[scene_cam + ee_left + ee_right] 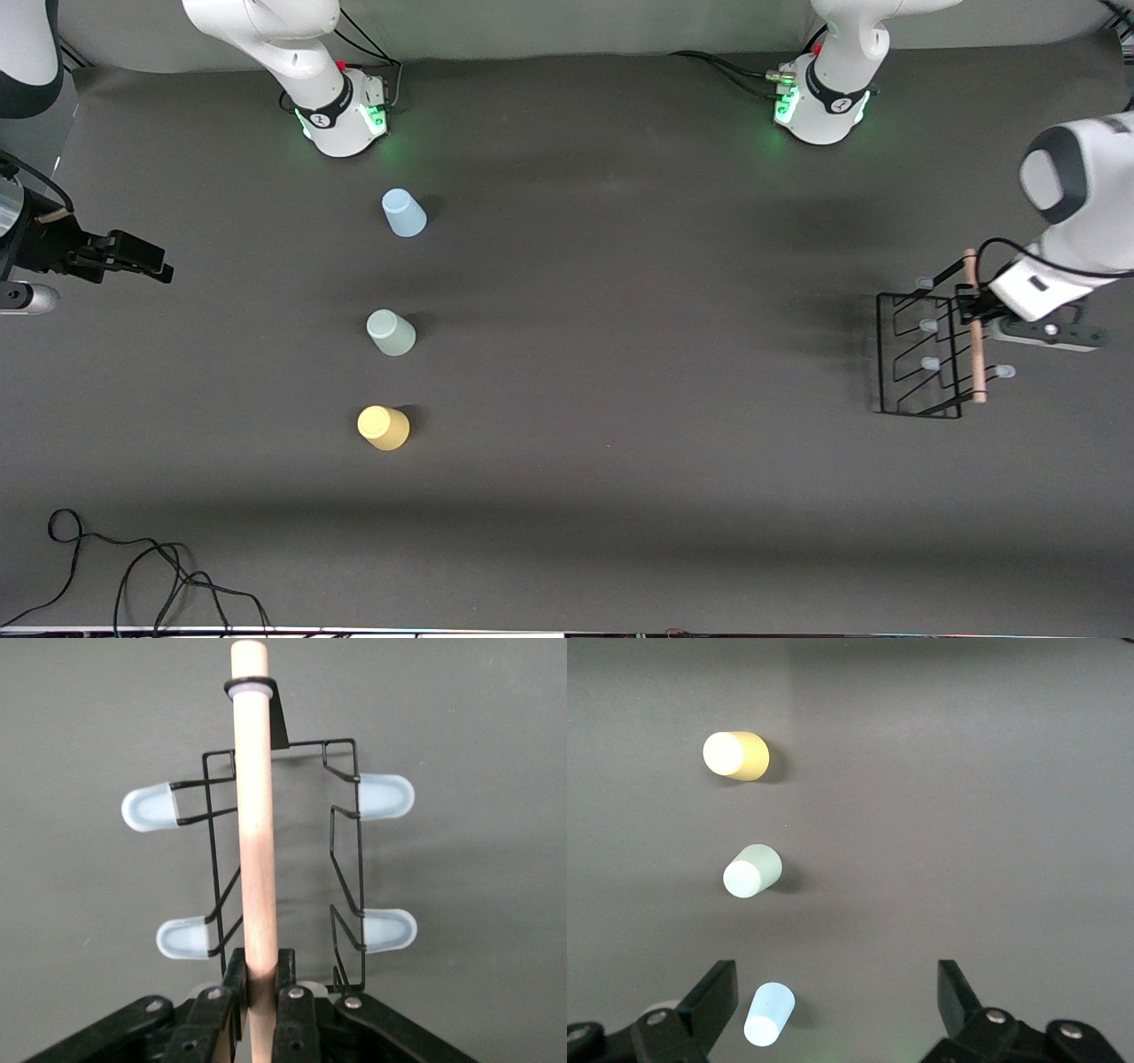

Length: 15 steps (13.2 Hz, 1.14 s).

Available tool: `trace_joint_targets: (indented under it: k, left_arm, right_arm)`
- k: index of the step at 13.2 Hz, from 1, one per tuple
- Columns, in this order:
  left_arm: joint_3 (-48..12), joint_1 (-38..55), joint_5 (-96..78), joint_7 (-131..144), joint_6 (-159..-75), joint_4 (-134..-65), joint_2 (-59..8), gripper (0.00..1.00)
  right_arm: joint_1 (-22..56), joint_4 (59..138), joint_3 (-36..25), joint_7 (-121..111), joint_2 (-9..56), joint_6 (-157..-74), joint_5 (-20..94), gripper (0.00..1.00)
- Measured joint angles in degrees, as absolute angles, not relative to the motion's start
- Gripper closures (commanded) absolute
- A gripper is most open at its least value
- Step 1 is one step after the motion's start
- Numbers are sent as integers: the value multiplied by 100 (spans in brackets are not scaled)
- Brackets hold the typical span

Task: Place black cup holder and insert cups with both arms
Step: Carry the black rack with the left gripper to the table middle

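The black cup holder (pixel 921 363) hangs in my left gripper over the left arm's end of the table, with its wooden rod handle (pixel 975 341) on top. My left gripper (pixel 968 310) is shut on that handle nearer its middle; in the left wrist view (pixel 262 979) the fingers clamp the rod (pixel 252 815) with pale-tipped pegs (pixel 149 806) on both sides. Three cups stand in a row toward the right arm's end: light blue (pixel 404 213), pale green (pixel 391 333), yellow (pixel 384 428). My right gripper (pixel 146 261) is open and empty, up in the air beside the row; its view (pixel 837 979) shows the blue (pixel 769 1014), green (pixel 751 871) and yellow (pixel 735 755) cups.
The dark mat (pixel 638 354) lies bare between the cups and the holder. The arm bases (pixel 345 115) (pixel 819 111) stand along the edge farthest from the front camera. A loose black cable (pixel 133 567) lies at the nearest edge toward the right arm's end.
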<state>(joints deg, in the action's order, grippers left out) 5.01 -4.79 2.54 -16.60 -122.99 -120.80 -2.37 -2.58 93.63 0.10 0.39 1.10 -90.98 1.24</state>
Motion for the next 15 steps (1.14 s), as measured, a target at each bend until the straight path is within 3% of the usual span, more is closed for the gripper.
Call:
trace_joint_targets:
  k: [3, 5, 9, 15]
  left_arm:
    - [511, -551, 254, -1581, -10874, -10901, -94, 100]
    - [506, -559, 254, -1578, -10401, -10461, -80, 100]
    - [251, -307, 99, -966, -10290, -10382, -129, 100]
    - [-1057, 1112, 29, 2196, -10295, -10112, -394, 100]
  right_arm:
    - [-258, 9363, 10, 39, 110, -9098, 124, 0]
    - [-258, 9363, 10, 39, 110, -9098, 124, 0]
    - [-258, 9364, 10, 39, 110, -9097, 124, 0]
    - [-258, 9365, 9, 39, 110, -9096, 124, 0]
